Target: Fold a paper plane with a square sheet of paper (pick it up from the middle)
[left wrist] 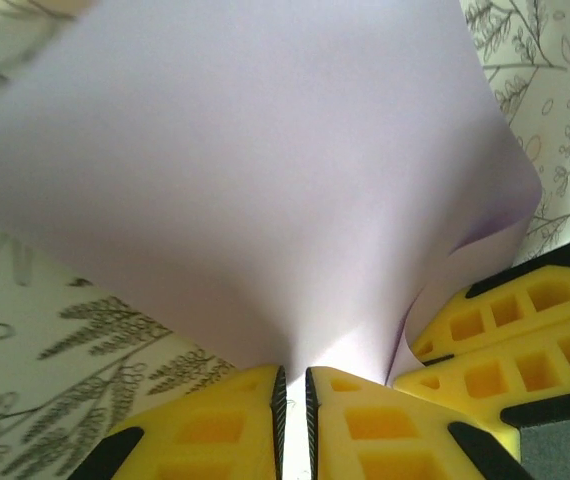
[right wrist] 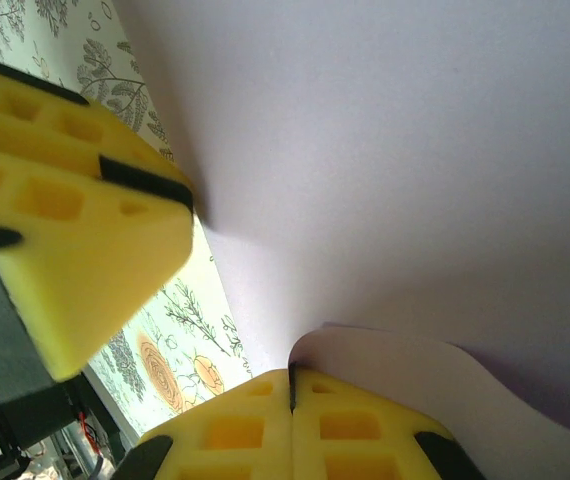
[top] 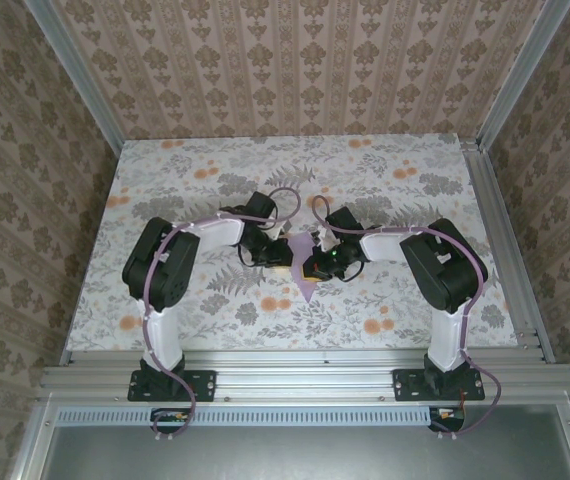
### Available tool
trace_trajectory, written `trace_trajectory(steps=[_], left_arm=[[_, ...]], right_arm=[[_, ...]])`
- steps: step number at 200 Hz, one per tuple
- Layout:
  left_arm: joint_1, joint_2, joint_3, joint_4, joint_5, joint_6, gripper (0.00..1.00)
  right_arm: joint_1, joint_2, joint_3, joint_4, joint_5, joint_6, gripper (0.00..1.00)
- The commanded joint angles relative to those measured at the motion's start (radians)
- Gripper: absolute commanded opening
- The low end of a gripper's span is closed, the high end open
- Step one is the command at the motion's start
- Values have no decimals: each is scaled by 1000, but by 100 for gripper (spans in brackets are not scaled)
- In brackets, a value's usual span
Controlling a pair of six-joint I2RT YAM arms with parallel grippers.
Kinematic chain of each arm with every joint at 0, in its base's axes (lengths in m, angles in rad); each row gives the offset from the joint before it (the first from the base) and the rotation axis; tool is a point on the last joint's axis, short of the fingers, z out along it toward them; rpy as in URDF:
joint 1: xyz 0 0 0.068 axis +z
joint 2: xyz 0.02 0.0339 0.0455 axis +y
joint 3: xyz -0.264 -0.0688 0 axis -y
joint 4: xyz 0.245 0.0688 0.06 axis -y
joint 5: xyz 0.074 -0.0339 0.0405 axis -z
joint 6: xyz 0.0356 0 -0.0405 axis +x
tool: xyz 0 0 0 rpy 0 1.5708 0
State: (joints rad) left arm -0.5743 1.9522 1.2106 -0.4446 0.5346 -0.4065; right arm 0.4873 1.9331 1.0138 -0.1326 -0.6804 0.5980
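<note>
The pale lilac sheet of paper [top: 307,284] is mostly flat, with one edge curled over and a corner toward the near edge of the table. It hangs between the two grippers at the table's middle. My left gripper [top: 288,257] is at it from the left, partly open. In the left wrist view the paper [left wrist: 265,180] runs down into the narrow gap of the gripper [left wrist: 293,376]. My right gripper [top: 316,265] is shut on it from the right, with a curled paper edge [right wrist: 395,150] pinched in the gripper [right wrist: 292,377]. The two sets of yellow fingers almost touch.
The table [top: 165,170] has a grey-and-orange floral top, walled on three sides by patterned panels. An aluminium rail [top: 305,365] runs along the near edge by the arm bases. The right gripper's fingers [left wrist: 500,340] crowd the left wrist view, and a left finger [right wrist: 65,210] crowds the right one.
</note>
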Motion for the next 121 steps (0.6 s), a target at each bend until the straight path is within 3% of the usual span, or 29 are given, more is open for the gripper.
trace_trajectory(steps=[1,121], left_arm=[[2,38,34,-27,4,16,16],[2,96,35,-30,-10,33,16]], right_arm=[[4,5,-3,-81,61,-18,5],[11,-38,-3,-55,59,3,5]])
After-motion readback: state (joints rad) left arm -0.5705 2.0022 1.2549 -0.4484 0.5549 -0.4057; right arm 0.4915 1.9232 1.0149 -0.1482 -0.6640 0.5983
